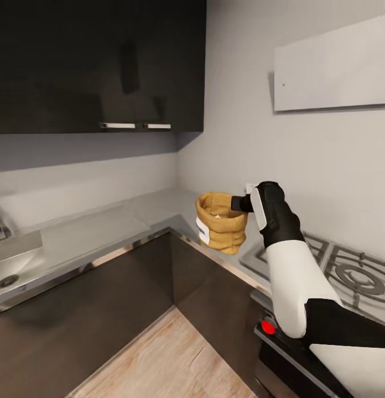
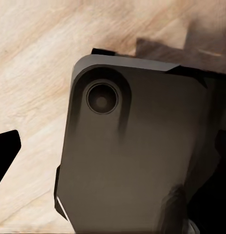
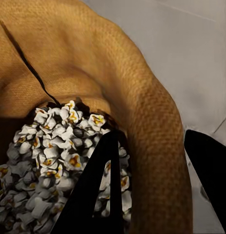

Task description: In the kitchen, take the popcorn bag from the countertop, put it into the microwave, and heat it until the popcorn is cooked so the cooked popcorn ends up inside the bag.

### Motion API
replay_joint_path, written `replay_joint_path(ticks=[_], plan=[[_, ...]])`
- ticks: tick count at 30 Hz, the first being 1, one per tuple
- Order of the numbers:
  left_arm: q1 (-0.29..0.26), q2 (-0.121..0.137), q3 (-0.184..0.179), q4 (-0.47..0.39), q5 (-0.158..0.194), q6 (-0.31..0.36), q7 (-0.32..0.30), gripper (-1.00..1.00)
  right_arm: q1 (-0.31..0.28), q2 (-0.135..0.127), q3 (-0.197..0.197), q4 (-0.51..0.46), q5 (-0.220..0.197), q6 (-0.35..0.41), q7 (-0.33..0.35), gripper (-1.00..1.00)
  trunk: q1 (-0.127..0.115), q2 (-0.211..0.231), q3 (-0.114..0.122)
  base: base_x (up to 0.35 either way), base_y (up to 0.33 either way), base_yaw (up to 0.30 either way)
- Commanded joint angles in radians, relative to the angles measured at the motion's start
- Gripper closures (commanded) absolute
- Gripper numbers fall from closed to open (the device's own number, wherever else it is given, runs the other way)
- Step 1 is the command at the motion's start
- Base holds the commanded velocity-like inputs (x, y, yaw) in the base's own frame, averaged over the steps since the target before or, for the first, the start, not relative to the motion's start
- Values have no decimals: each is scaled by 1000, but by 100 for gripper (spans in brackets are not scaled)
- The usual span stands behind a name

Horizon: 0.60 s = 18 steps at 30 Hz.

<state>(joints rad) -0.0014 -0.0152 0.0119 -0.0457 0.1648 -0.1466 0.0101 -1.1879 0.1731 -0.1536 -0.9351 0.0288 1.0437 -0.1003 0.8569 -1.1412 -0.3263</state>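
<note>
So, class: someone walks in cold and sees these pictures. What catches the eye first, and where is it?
The mustard paper bag stands out, held up at the corner of the grey countertop by the right gripper pinching its rolled rim. The right wrist view looks into it: white popcorn fills the bag, one finger inside and one outside. A stove sits to the right, with a red knob below.

Grey metal countertop runs L-shaped across frame middle, above dark cabinet fronts. Sink set in at far left. Gas hob at right. Wood plank floor at bottom centre.
</note>
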Motion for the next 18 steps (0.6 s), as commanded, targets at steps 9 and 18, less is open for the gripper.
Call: replay_joint_path(ticks=[9, 18], plan=[[0, -28, -3, 4, -7, -3, 123, -100, -2, 1, -5, -4, -6, 4, -1, 100, -1, -1, -1, -348, 0, 0], [0, -55, -6, 20, -3, -99, 181, -100, -1, 1, -76, -6, -6, 4, -1, 100, -1, -1, -1, -349, 0, 0]])
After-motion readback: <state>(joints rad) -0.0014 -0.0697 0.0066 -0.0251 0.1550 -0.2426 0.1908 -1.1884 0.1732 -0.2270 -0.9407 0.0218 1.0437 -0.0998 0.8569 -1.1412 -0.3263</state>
